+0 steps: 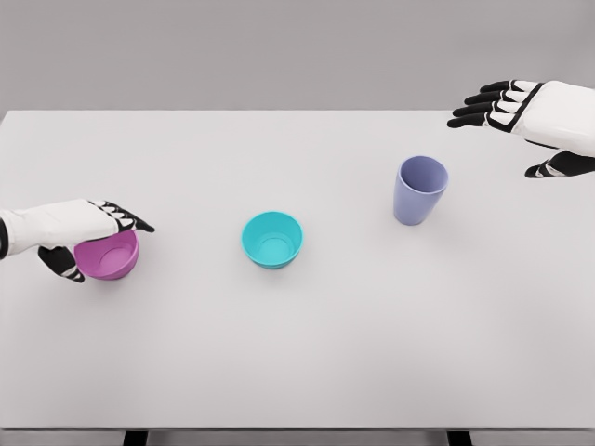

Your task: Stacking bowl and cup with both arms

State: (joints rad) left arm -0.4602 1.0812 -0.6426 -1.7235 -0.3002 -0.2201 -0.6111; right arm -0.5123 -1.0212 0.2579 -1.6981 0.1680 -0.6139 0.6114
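A magenta bowl (110, 257) stands on the white table at the left, with my left hand (84, 240) open over its rim, fingers across the top and thumb at its near side. A teal bowl (272, 240) sits upright near the middle of the table. To its right a lavender cup (419, 190) stands upright. My right hand (521, 125) hovers at the far right above the table's back edge, fingers spread, holding nothing, apart from the cup.
The white table (297, 353) spans the whole view, with bare surface in front of the three vessels. A grey wall lies behind its back edge.
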